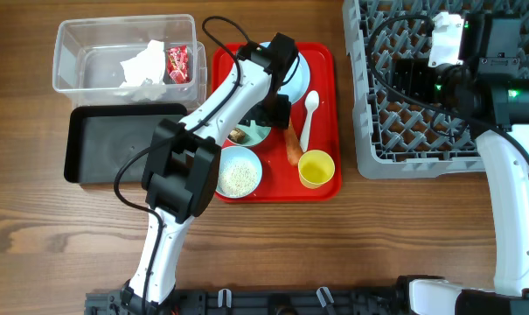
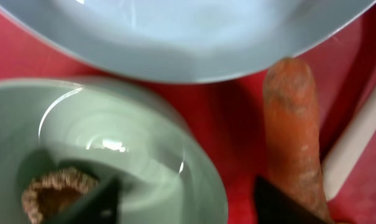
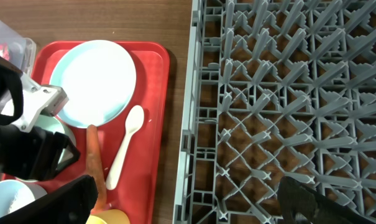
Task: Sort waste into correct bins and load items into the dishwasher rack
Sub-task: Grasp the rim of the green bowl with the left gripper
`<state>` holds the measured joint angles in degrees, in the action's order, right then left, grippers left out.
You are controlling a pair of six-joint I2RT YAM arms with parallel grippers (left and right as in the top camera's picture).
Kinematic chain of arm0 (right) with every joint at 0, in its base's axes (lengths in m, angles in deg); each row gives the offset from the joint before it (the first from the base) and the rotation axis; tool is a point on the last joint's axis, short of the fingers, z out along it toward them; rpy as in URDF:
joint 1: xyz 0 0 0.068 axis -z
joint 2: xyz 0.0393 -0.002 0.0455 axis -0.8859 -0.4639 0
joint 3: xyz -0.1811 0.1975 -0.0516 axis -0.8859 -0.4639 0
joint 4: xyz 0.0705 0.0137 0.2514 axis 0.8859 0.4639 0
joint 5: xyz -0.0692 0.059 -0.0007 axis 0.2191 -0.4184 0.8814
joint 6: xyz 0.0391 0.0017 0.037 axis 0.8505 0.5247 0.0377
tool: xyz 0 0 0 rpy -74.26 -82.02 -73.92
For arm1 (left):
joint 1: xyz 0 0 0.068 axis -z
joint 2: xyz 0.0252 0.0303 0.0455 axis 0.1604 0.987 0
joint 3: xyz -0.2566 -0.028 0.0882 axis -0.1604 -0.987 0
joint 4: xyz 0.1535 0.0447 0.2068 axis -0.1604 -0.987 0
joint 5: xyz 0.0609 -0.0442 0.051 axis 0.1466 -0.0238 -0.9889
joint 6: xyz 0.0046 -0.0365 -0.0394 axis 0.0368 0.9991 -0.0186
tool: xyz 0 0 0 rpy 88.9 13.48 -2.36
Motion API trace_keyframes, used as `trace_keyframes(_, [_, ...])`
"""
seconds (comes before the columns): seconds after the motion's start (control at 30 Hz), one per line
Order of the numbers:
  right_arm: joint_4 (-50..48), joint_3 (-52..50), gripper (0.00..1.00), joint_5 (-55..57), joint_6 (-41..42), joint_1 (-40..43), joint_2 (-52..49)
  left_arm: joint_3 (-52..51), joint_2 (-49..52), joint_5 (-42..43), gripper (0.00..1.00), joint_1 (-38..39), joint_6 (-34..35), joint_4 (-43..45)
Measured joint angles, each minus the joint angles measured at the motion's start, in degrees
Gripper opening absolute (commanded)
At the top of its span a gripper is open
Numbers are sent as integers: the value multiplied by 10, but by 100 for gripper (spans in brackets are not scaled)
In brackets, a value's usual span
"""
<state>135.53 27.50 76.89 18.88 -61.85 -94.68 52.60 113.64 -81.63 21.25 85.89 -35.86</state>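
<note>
Seen from overhead, the red tray (image 1: 323,63) sits mid-table, with the grey dishwasher rack (image 1: 395,131) at its 3 o'clock, the clear tub (image 1: 72,52) at its 10 o'clock and the black tub (image 1: 115,149) at its 9 o'clock. The crumpled white tissue (image 1: 144,63) and the small red wrapper (image 1: 177,61) lie inside the clear tub.

On the tray, the pale blue plate (image 1: 301,74) takes the 12 o'clock end, partly under the left arm. The white spoon (image 1: 308,118) lies toward 3 o'clock and the carrot (image 1: 292,147) is just beside it. The yellow cup (image 1: 316,168) stands at 5 o'clock. The pale blue bowl (image 1: 259,166) at 7 o'clock holds the white rice grains (image 1: 238,178). The mint bowl (image 1: 257,134) at 9 o'clock holds the brown food scrap (image 1: 238,135).

The left gripper (image 2: 188,205) hangs low over the tray with its fingers spread wide. One dark finger is inside the mint bowl next to the scrap, and the other is outside the rim, close against the carrot. The plate edge is at 12 o'clock in the left wrist view and the spoon handle at 3 o'clock.

The right gripper (image 3: 188,208) hovers above the left edge of the rack, fingers wide apart and holding nothing
</note>
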Motion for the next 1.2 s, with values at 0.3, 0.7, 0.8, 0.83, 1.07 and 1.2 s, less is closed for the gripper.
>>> trace_keyframes(0.3, [0, 0, 96, 0, 0, 0, 0, -26, 0, 0, 9, 0, 5, 47])
trace_keyframes(0.7, [0, 0, 96, 0, 0, 0, -1, -26, -10, -13, 4, 0, 7, 43])
trace_keyframes(0.8, [0, 0, 96, 0, 0, 0, -8, -25, -13, -13, 4, 0, 7, 31])
trace_keyframes(0.83, [0, 0, 96, 0, 0, 0, -12, -25, -16, -13, 4, 0, 7, 27])
trace_keyframes(1.07, [0, 0, 96, -16, 6, 0, -16, -19, -91, -8, 4, -4, 7, 12])
trace_keyframes(1.2, [0, 0, 96, -18, 9, 0, -16, -10, -180, 22, 4, -36, 7, -24])
